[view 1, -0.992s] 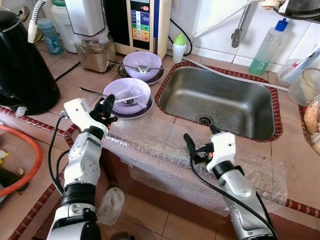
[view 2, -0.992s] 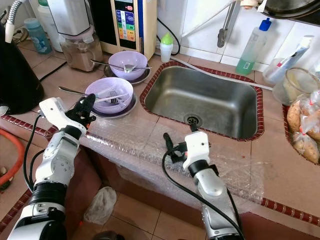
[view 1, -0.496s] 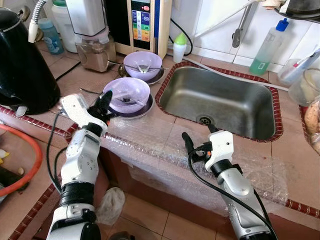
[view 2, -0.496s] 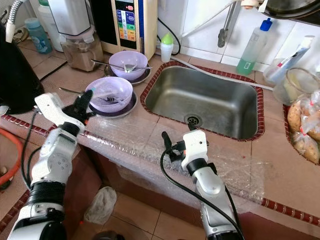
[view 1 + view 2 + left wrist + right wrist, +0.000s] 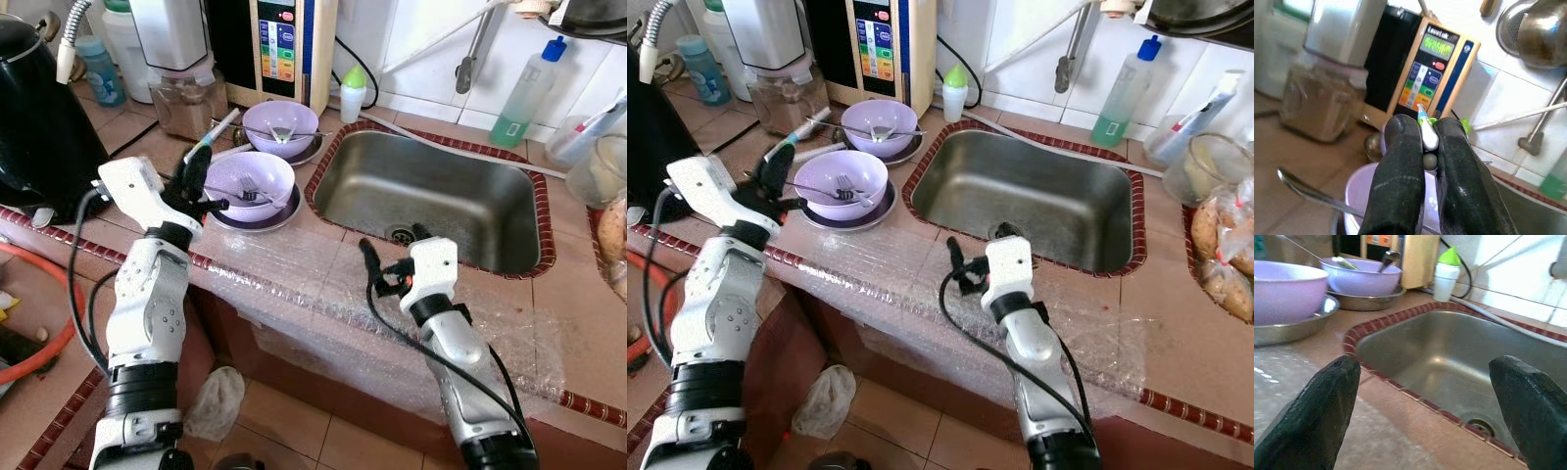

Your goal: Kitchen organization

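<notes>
Two lilac bowls stand on metal plates left of the sink (image 5: pixel 431 196): a near bowl (image 5: pixel 257 176) with a fork (image 5: pixel 844 186) in it, and a far bowl (image 5: pixel 280 122) with a spoon. My left gripper (image 5: pixel 193 176) hovers just left of the near bowl, shut on a thin white and green utensil (image 5: pixel 221 127) that sticks up and back. In the left wrist view that utensil (image 5: pixel 1427 134) is pinched between both black fingers (image 5: pixel 1400 161). My right gripper (image 5: pixel 392 250) stands open above the counter at the sink's front rim, with nothing between its fingers (image 5: pixel 1327 401).
A black kettle (image 5: pixel 44 108) stands at far left, with a blender (image 5: pixel 181 69) and a water purifier (image 5: pixel 284 49) behind the bowls. A green-capped bottle (image 5: pixel 352 93) and a soap bottle (image 5: pixel 524 93) line the back. Bubble wrap (image 5: pixel 323 284) covers the counter's front edge.
My left gripper has risen from beside the near bowl, lifting the white and green utensil out of it. The right gripper has edged slightly toward the sink.
</notes>
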You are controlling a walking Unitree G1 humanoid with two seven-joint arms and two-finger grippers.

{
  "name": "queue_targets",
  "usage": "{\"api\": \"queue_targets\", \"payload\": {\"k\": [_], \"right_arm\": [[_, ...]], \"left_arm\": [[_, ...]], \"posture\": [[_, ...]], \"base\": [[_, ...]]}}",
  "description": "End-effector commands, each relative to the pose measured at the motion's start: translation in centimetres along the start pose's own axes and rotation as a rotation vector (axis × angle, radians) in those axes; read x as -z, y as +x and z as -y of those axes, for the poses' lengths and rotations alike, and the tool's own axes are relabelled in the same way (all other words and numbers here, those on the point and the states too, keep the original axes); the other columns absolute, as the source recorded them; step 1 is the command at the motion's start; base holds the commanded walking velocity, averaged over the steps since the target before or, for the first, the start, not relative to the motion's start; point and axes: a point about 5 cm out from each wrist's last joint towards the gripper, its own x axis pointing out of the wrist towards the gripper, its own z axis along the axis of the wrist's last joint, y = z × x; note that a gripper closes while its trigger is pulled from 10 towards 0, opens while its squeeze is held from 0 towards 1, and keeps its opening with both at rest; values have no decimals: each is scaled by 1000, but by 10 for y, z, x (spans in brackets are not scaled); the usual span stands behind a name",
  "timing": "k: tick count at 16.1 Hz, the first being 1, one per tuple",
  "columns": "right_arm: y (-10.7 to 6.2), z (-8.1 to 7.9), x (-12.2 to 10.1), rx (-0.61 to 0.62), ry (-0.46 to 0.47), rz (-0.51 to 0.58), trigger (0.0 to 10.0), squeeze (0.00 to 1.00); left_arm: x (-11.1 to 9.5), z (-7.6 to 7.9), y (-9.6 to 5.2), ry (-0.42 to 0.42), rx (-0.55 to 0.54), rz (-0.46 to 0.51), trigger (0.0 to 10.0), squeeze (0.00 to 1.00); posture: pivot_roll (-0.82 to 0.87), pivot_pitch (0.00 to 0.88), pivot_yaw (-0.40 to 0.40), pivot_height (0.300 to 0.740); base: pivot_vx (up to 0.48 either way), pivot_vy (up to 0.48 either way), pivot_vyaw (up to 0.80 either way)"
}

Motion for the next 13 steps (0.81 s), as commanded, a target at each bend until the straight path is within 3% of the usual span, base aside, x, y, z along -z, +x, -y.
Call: {"api": "queue_targets", "payload": {"k": [1,3,5,6,7,8,13], "right_arm": [[4,5,-1,61,-30,-3,10000,0],[6,4,-1,60,30,-2,10000,0],[6,5,-2,73,-2,8,10000,0],[4,7,-1,100,-26,-2,10000,0],[2,6,6,72,29,-82,10000,0],[-3,10,4,91,39,-54,10000,0],[-6,14,7,129,77,-56,10000,0]], "left_arm": [[-6,12,-7,77,18,14,0,0],[-6,20,-16,129,35,9,0,0],[0,28,-30,198,69,-17,0,0],[4,29,-38,231,71,-34,1765,0],[7,29,-46,284,69,-44,1843,0],[13,28,-56,339,47,-66,10000,0],[21,35,-59,352,67,-82,10000,0]], "posture": [[11,0,16,740],[15,0,16,740],[20,0,13,740],[20,0,13,740],[21,0,12,740],[23,0,11,740],[20,0,10,740]], "base": [[0,0,0],[0,0,0],[0,0,0],[0,0,0],[0,0,0],[0,0,0],[0,0,-129]]}}
